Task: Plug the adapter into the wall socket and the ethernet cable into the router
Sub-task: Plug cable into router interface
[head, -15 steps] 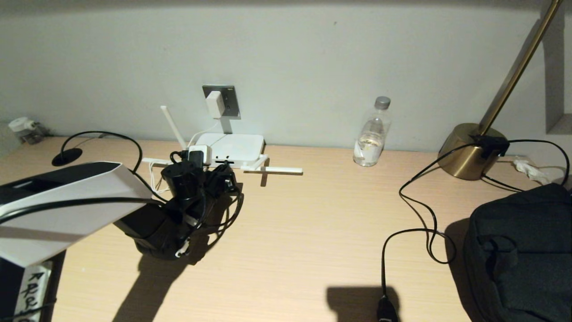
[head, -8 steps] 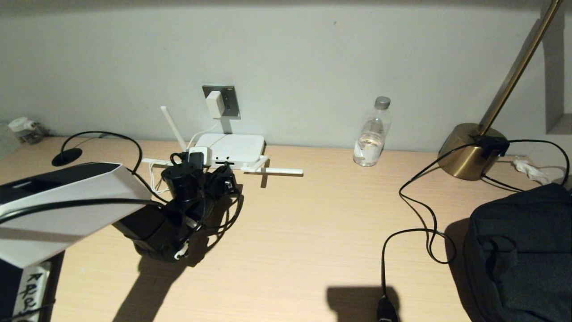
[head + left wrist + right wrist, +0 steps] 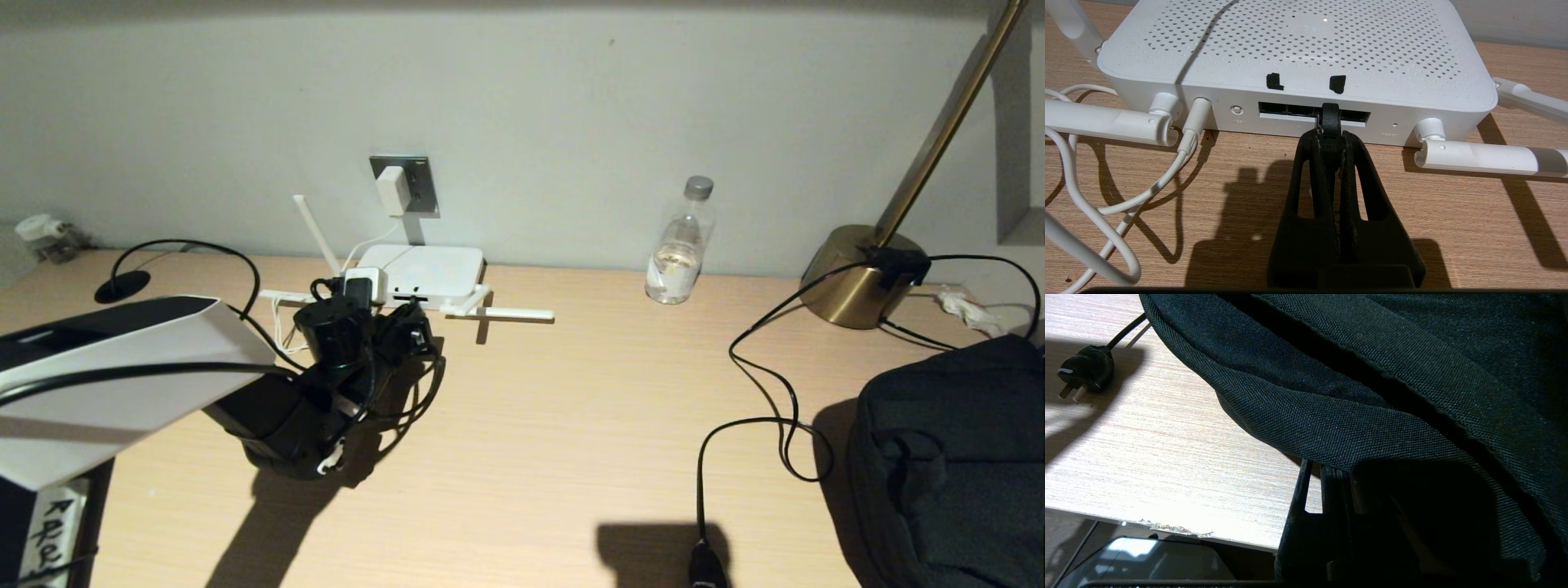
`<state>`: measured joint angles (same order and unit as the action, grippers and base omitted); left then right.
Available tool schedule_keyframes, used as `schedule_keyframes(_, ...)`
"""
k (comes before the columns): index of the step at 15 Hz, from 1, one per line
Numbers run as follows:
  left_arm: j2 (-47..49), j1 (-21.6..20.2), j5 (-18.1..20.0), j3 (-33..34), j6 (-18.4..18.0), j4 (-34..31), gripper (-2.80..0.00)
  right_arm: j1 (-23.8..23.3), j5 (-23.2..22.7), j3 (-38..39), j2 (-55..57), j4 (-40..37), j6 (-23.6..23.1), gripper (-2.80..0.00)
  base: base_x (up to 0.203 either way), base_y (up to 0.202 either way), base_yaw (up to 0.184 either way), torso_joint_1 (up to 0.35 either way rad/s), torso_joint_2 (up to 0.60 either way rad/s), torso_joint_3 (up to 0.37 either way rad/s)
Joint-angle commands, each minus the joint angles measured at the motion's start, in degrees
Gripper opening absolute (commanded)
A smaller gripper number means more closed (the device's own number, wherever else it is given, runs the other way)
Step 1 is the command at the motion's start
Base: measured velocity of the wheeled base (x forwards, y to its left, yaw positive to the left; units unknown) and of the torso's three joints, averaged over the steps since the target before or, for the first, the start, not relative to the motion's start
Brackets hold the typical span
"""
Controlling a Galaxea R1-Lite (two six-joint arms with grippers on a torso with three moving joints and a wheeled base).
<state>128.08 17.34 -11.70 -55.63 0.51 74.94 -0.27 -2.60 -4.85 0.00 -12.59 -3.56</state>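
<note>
The white router (image 3: pixel 429 268) lies against the wall with its dark ports (image 3: pixel 1284 108) facing me. My left gripper (image 3: pixel 1329 136) is shut on the black plug end of the ethernet cable (image 3: pixel 1329 116), whose tip sits at the port row; how deep it is I cannot tell. In the head view the left gripper (image 3: pixel 408 314) stands just before the router's front edge, and the black cable (image 3: pixel 196 243) arcs away to the left. The white adapter (image 3: pixel 391 189) sits in the grey wall socket (image 3: pixel 418 186). My right gripper (image 3: pixel 1345 473) is parked under a black bag, fingers together.
The router's antennas (image 3: pixel 514 311) lie flat on the desk and one (image 3: pixel 317 231) stands up. A thin white cord (image 3: pixel 1126 196) loops beside the router. A water bottle (image 3: pixel 680 245), brass lamp base (image 3: pixel 857 278), its black cord (image 3: pixel 767 392) with plug (image 3: pixel 1084 373) and the bag (image 3: pixel 955 465) fill the right.
The left wrist has sunk a touch toward the near side while the fingertips stay at the router's ports. Nothing else has moved.
</note>
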Motion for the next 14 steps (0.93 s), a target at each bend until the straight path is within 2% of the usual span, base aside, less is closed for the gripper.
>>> schedule_keyframes(1,-0.2,0.03,-0.07,-0.13,-0.1,0.47,-2.8,0.0,-0.04,0.02,0.09,-0.06,-0.04,-2.8,0.0,0.0,0.0,0.0,0.0,0.0)
schedule_keyframes(7,0.39,0.04,-0.25,-2.14,-0.47,0.07,-2.8,0.0,-0.04,0.02,0.09,-0.06,-0.04,-2.8,0.0,0.0,0.0,0.0,0.0,0.0)
schedule_keyframes(10,0.93,0.42,-2.41,-3.68,-0.51,-0.72,-2.8,0.0,0.05,-0.07,0.09,-0.06,-0.04,-2.8,0.0,0.0,0.0,0.0,0.0,0.0)
schedule_keyframes(14,1.38,0.59,-2.71,-3.7,-0.51,-1.45,-2.8,0.0,-0.04,0.02,0.09,-0.06,-0.04,-2.8,0.0,0.0,0.0,0.0,0.0,0.0)
